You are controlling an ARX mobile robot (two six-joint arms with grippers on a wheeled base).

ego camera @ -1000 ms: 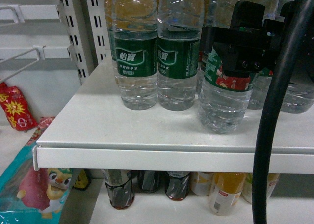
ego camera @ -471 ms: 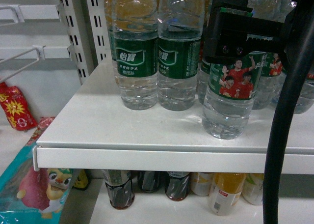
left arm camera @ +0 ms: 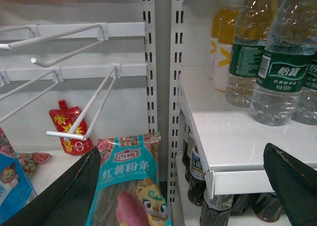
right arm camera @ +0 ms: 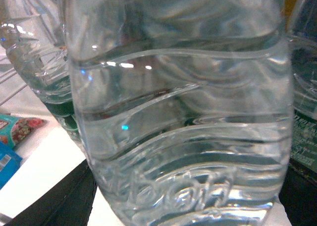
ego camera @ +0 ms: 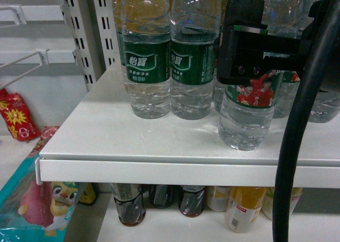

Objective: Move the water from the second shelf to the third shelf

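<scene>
The water bottle, clear and ribbed with a green label showing people in red shirts, stands upright near the front of the white shelf. My right gripper is at label height on it and hides the top of the label. In the right wrist view the bottle fills the frame. The right gripper stands open, with a black finger on each side of the bottle. My left gripper hangs open and empty, left of the shelf's corner. It does not show in the head view.
Two green-labelled water bottles stand left of the water, with more bottles behind. Dark cola bottles and orange drinks fill the shelf below. A black cable hangs in front. Wire hooks and snack bags are at the left.
The tilted bottle has been set upright on the shelf. The right gripper rose along it, then came lower over the label; the bottle itself shifted slightly forward.
</scene>
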